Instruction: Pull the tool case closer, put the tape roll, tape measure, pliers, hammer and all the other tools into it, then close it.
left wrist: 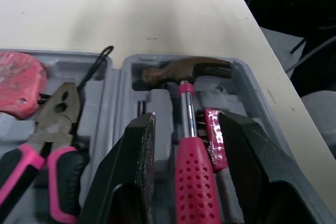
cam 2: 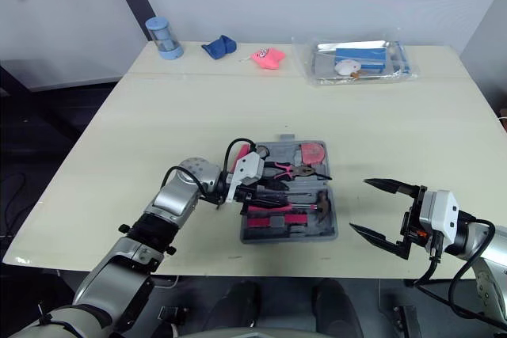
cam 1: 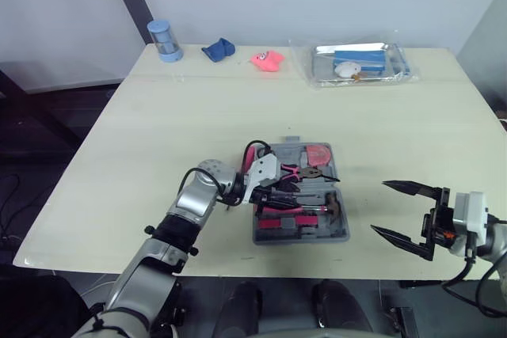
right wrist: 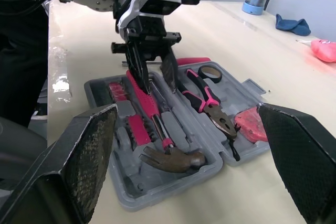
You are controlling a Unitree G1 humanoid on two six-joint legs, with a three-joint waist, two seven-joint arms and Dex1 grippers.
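The grey tool case lies open near the table's front edge. In it are the pink-handled hammer, the pink pliers, the red tape measure and a black tape roll. My left gripper reaches into the case from the left. Its fingers are spread on either side of the hammer's handle, which rests in its slot. My right gripper is open and holds nothing. It hovers just right of the case, by the table's front edge.
Along the far edge stand a blue cup, a blue cloth, a pink toy and a clear tray holding a blue item. Bare tabletop separates these from the case.
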